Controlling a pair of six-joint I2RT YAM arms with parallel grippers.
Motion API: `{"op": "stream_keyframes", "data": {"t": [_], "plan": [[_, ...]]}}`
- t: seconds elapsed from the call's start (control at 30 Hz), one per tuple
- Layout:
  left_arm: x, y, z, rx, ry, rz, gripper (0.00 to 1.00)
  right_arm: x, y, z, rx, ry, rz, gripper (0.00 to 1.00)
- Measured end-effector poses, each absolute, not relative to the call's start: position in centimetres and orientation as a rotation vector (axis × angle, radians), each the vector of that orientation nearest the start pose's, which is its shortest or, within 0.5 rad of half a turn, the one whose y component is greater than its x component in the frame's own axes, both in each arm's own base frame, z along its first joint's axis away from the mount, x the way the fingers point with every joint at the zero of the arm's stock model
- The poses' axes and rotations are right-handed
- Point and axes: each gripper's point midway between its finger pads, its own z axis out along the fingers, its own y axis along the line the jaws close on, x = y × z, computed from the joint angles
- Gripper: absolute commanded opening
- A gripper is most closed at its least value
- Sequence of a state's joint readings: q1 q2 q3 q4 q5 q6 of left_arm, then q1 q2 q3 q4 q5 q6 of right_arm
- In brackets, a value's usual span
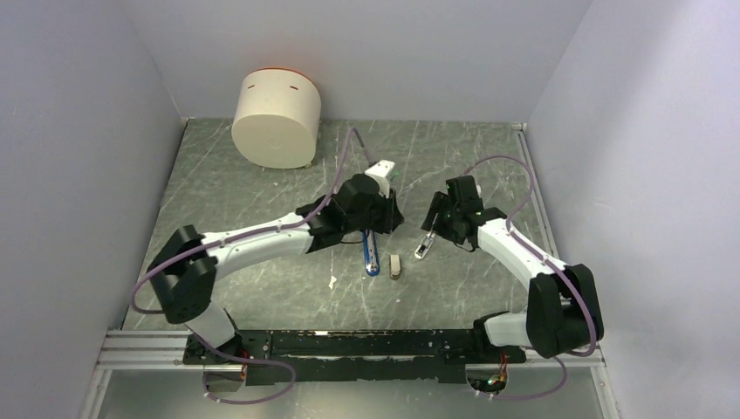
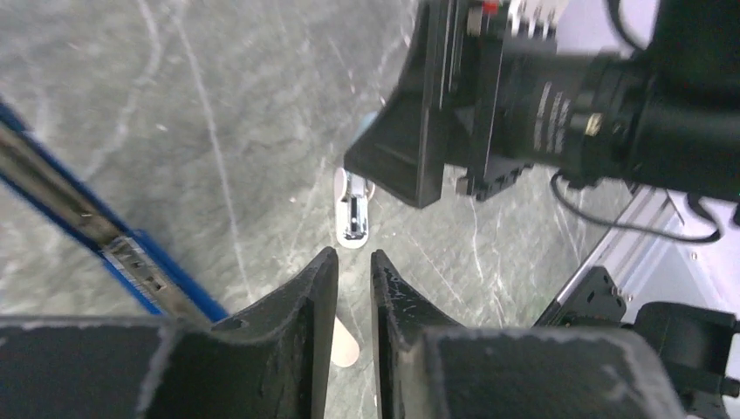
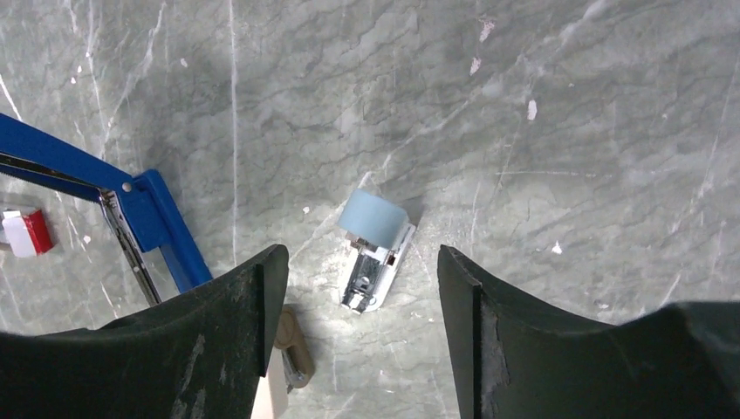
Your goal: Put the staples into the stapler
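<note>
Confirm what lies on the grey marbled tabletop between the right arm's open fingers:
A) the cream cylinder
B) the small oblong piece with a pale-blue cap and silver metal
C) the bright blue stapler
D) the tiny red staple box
B: in the right wrist view the pale-blue-capped silver piece lies untouched between the right fingers, with the open bright blue stapler off to one side.

Table: grey marbled slab.
Stapler: blue, opened out, lying left of the right gripper.
Pale-blue piece: flat, between that gripper's spread fingers.
Tan piece: beside its left finger.
Red box: farther left, past the stapler.
Cream drum: well beyond the left gripper.
</note>
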State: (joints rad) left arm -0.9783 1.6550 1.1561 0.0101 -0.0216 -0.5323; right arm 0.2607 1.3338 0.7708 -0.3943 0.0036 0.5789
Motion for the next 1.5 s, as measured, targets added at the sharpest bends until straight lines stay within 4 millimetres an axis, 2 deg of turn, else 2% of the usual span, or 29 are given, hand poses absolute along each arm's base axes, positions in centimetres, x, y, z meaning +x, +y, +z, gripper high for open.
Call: {"op": "stream_keyframes", "data": {"t": [0.13,0.3,0.43,0.6,0.73,0.9,1.07,1.17,1.3,1.5], "plan": [[26.6,-39.3,19.5,0.402,2.074,-0.81,0.37,28.8,10.8,6.6,0.441,2.499,0.279,0.71],[26.3,-36.4,20.4,0.349,2.062,-0.737,0.49,28.1,11.9,6.4,0.442,2.491,0.235,0.71],[25.8,-34.8,20.0,0.324,2.081,-0.701,0.53,27.7,12.3,5.5,0.435,2.512,0.201,0.67],[25.4,-33.6,18.5,0.306,2.129,-0.673,0.55,27.3,12.4,3.7,0.44,2.572,0.135,0.66],[24.9,-32.7,16.9,0.297,2.175,-0.662,0.57,27.3,13.0,3.3,0.424,2.584,0.123,0.63],[24.6,-32.1,15.8,0.287,2.211,-0.671,0.58,27.2,13.4,2.7,0.408,2.602,0.103,0.57],[24.7,-31.8,15.6,0.275,2.223,-0.68,0.58,26.9,13.2,1.5,0.385,2.635,0.05,0.43],[24.7,-31.6,15.4,0.272,2.229,-0.683,0.58,27.2,13.1,1.4,0.375,2.627,0.019,0.35],[24.9,-31.5,15.4,0.268,2.232,-0.686,0.58,27.6,12.8,1.5,0.34,2.618,-0.019,0.34],[24.9,-31.3,15.2,0.267,2.238,-0.688,0.57,28.0,12.6,1.4,0.174,2.635,-0.041,0.33]]}}
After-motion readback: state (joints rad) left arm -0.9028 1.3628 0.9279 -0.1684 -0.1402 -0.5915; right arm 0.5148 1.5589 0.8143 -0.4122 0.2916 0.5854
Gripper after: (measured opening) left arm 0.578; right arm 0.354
